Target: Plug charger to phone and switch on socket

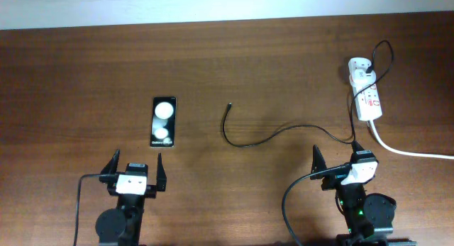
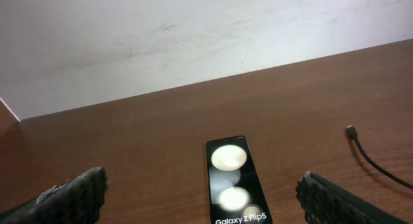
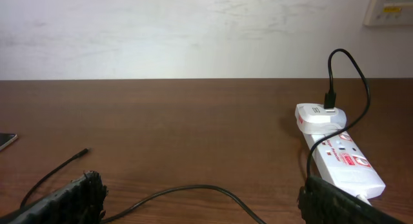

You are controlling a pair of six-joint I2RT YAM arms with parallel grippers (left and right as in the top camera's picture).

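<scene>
While both pairs of fingers stand spread wide with nothing between them, the phone (image 1: 163,121) lies flat on the brown wooden counter (image 1: 71,76), at about 9 o'clock from the middle of the overhead view and at 1 o'clock from the left fingers (image 2: 77,195). It is a slim black slab with a glossy face showing two white round spots, and white lettering at its near end reads "Galaxy Z Flip5". The charger (image 1: 262,138) is a long thin black cable. Its small connector tip rests bare on the wood at 3 o'clock from the phone, well apart from it. From there the cable curves toward 3 o'clock, passes just ahead of the right fingers (image 3: 335,201), and climbs to a plug in the far end of the socket (image 1: 367,93). The socket, a small white oblong strip with red markings too small to read, lies at 2 o'clock from the middle of the counter. Its thick white cord (image 1: 411,152) leaves the near end toward 4 o'clock.
</scene>
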